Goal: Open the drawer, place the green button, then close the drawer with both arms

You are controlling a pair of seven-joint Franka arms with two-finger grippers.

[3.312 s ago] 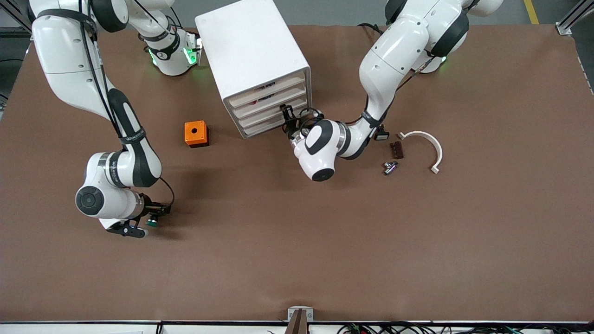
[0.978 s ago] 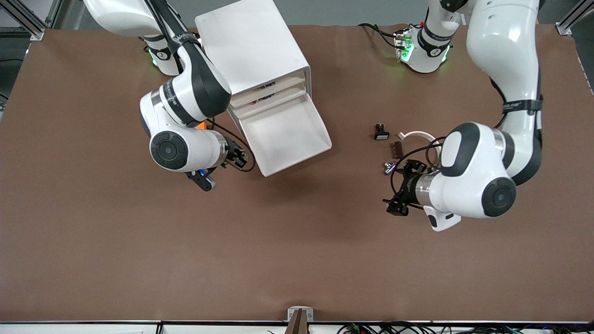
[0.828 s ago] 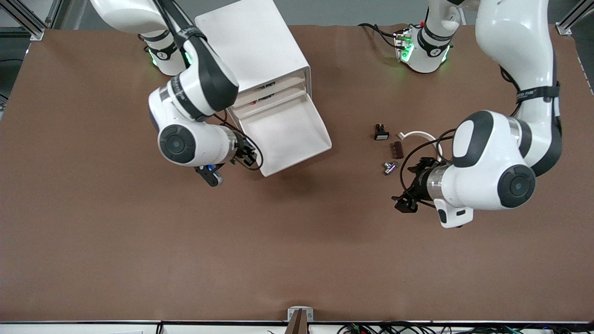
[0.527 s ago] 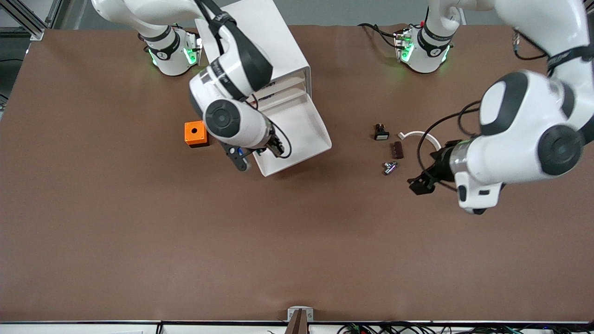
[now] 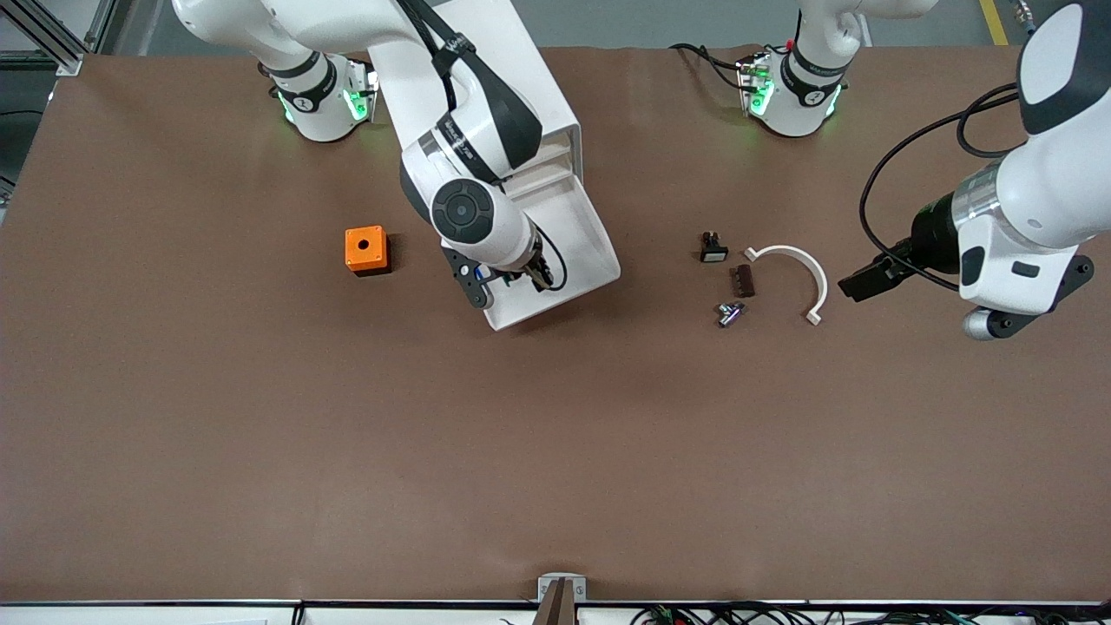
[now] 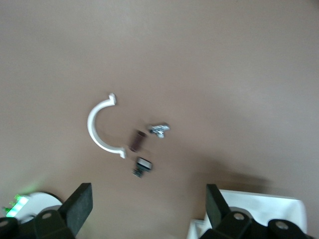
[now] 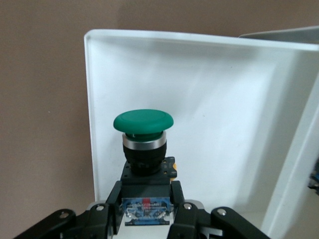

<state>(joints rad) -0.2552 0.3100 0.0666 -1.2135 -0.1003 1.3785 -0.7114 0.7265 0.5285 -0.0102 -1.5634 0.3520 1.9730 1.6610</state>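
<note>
The white cabinet (image 5: 469, 87) stands near the right arm's base, with one lower drawer (image 5: 577, 234) pulled out and its tray bare. My right gripper (image 5: 531, 276) is over the drawer's front corner, shut on the button. In the right wrist view the button (image 7: 143, 122) shows a green cap and a black-and-blue body clamped between the fingers (image 7: 182, 206), above the white tray (image 7: 224, 114). My left gripper (image 5: 859, 282) is open and empty, raised over the table beside the white clamp. Its fingers (image 6: 79, 204) stand wide apart.
An orange box (image 5: 365, 250) with a hole sits beside the cabinet toward the right arm's end. A black switch (image 5: 713, 248), a brown piece (image 5: 742, 280), a metal part (image 5: 729, 313) and a white curved clamp (image 5: 803, 273) lie toward the left arm's end.
My right gripper carried the button up from the table to over the drawer's front corner. My left arm rose and drew away toward its end of the table, past the small parts.
</note>
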